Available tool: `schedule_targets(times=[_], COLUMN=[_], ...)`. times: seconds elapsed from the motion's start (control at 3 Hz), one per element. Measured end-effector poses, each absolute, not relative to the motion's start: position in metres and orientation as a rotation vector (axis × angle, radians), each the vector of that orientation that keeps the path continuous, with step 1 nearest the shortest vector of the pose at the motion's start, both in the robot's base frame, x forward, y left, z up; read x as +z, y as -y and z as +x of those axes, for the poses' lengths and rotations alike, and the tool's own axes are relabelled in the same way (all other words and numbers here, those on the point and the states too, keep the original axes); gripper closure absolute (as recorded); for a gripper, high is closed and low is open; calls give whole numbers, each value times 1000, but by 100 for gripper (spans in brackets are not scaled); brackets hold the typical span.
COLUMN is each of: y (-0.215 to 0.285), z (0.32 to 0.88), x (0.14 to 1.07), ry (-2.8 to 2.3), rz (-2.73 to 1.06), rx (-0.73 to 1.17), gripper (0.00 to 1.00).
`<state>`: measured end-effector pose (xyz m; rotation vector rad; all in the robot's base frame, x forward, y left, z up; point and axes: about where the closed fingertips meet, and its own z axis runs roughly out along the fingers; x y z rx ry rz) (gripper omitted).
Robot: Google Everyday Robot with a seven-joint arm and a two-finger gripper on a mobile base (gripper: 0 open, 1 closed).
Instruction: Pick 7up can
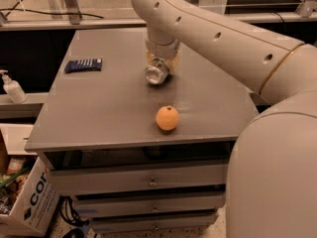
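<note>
The 7up can (156,74) lies tilted on the grey table (99,113) near its middle back, with its shiny silver end facing the camera. Only that end and a little of the pale body show. My gripper (159,63) comes down from the big white arm (213,33) and sits right over the can, covering its upper part. The can is held, still at or near the table top.
A round orange (167,118) sits on the table in front of the can. A flat dark blue packet (83,65) lies at the back left. A sanitizer bottle (12,87) and a cardboard box (29,202) stand left of the table. Drawers are below.
</note>
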<state>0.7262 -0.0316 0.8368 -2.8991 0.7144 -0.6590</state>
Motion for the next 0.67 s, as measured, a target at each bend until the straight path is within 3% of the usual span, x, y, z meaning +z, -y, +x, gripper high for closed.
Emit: schedule_targets(times=[0.67], y=[18], z=[704], x=[867], ry=[-773], rz=[-2805], rx=[-507], gripper=[100])
